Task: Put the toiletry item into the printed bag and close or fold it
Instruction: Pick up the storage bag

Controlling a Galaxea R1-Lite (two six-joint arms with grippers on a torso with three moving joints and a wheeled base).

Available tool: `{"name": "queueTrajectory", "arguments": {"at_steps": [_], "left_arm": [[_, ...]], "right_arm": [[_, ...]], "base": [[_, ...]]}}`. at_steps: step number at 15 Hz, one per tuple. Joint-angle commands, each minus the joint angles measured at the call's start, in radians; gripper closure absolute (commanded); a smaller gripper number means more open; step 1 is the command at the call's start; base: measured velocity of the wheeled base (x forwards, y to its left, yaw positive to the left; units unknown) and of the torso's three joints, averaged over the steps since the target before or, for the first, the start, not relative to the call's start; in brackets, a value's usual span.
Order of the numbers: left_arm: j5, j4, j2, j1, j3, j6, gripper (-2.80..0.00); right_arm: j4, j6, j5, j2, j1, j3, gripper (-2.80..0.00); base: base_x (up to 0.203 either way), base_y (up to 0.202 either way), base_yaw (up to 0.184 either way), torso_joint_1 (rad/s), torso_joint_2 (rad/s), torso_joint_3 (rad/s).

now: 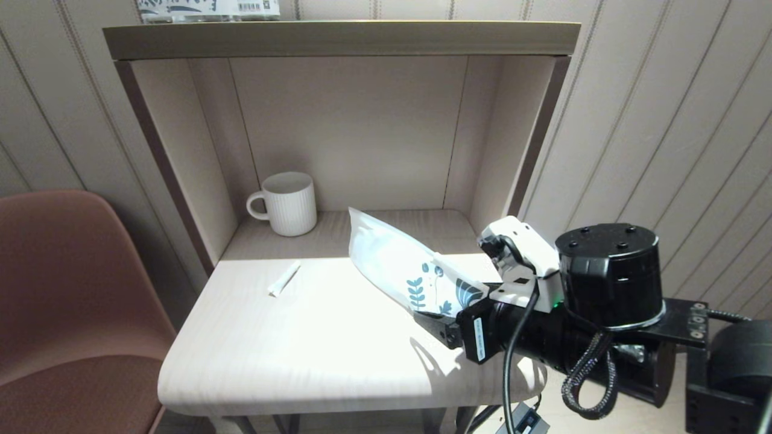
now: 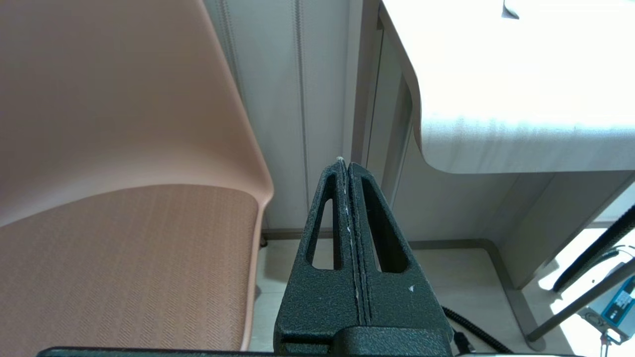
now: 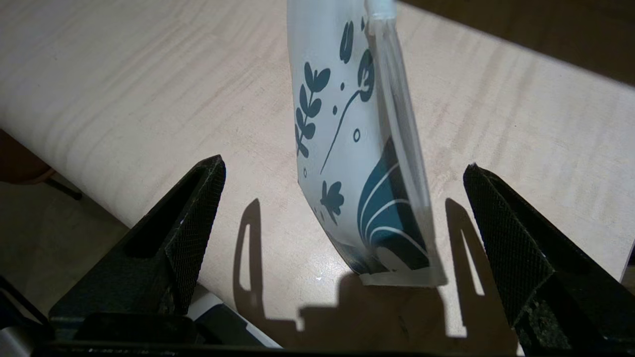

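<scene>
We see the right end effector (image 3: 342,218) spread wide around the printed bag (image 1: 405,268) on the tabletop (image 1: 313,343) (gripping nothing); the toiletry item (image 1: 284,278) lies well apart.

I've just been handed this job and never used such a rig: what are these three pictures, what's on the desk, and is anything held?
The wide picture looks down from the robot's head. On the desk lie the toiletry item (a thin white packet) and the printed bag; a white ribbed mug stands behind. The other two pictures come from cameras on the wrists. The right gripper is open around the printed bag's leaf-patterned end, not gripping it. The left gripper is shut on nothing, low beside the desk by a chair. Nothing is held.
</scene>
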Motion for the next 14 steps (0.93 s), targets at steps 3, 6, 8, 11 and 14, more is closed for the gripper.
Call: {"name": "queueTrajectory", "arguments": {"at_steps": [3, 6, 8, 11, 14], "left_arm": [[0.0, 0.0, 0.0, 0.001, 0.0, 0.0, 0.0], [0.0, 0.001, 0.0, 0.001, 0.0, 0.0, 0.0], [0.0, 0.0, 0.0, 0.001, 0.0, 0.0, 0.0], [0.0, -0.001, 0.0, 0.001, 0.0, 0.0, 0.0], [0.0, 0.001, 0.0, 0.001, 0.0, 0.0, 0.0]], "right_arm": [[-0.003, 0.0, 0.0, -0.006, 0.014, 0.0, 0.0], [-0.003, -0.003, -0.002, -0.01, 0.014, -0.005, 0.0], [-0.003, -0.004, 0.0, -0.009, 0.014, -0.005, 0.0], [-0.003, -0.003, 0.002, -0.003, 0.021, -0.004, 0.0], [-0.004, -0.006, 0.001, -0.005, 0.035, -0.002, 0.0]], "base": [[0.0, 0.0, 0.0, 0.0, 0.0, 0.0], [0.0, 0.0, 0.0, 0.0, 0.0, 0.0], [0.0, 0.0, 0.0, 0.0, 0.0, 0.0], [0.0, 0.0, 0.0, 0.0, 0.0, 0.0], [0.0, 0.0, 0.0, 0.0, 0.0, 0.0]]}}
